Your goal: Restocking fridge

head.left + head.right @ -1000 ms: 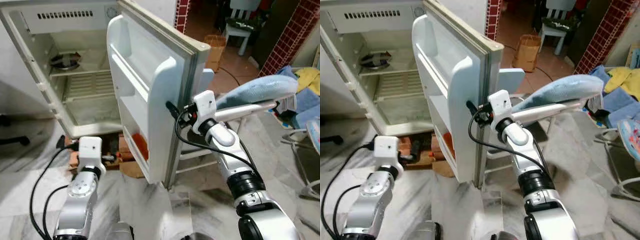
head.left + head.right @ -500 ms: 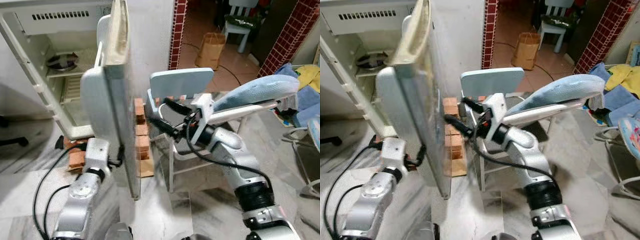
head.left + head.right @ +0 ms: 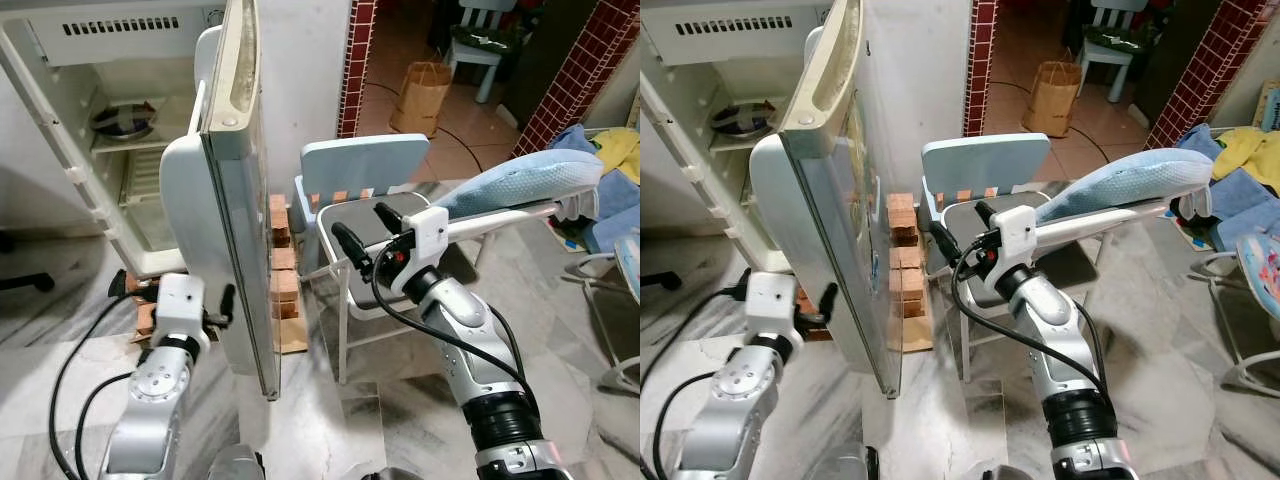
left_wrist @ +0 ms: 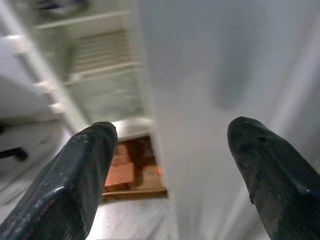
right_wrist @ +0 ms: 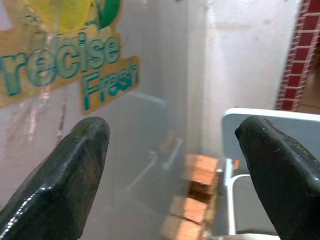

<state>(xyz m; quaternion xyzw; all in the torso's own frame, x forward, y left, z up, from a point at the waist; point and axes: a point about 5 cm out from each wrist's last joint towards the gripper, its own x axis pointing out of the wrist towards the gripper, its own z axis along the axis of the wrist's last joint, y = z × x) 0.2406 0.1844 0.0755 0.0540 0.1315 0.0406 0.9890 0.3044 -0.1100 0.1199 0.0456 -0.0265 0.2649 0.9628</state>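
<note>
**Swinging the door towards shut, backing the right arm off**

Standing edge-on to the head camera now: the fridge door (image 3: 235, 190), which a second ago was showing its inner shelves and has since swung back to this narrower angle, holding it over the last half second. Pulling back from the door's outer face: the right end effector (image 3: 358, 238), half a second ago close against that face, now hanging apart from it over the chair (image 3: 365, 170), both black fingers spread and gripping nothing. Facing the door's printed sticker (image 5: 65, 62) in the right wrist view, with the brick stack (image 3: 283, 275) beyond.

Hovering low beside the door's inner side: the left end effector (image 4: 175, 170), fingers parted wide and empty, the white inner panel between them, apparently not touching.

Lying open to the left: the fridge cavity (image 3: 150, 170), a dark dish (image 3: 122, 118) sitting on the upper shelf, the wire shelves below looking bare.

Reading the change for the task: door swung partway shut, access to the shelves narrowed, restocking itself not yet begun since neither end effector is carrying any item. Needing next, probably, something to load; no stock plainly visible. Watching the door, too, for drifting shut with nothing bracing it.
</note>
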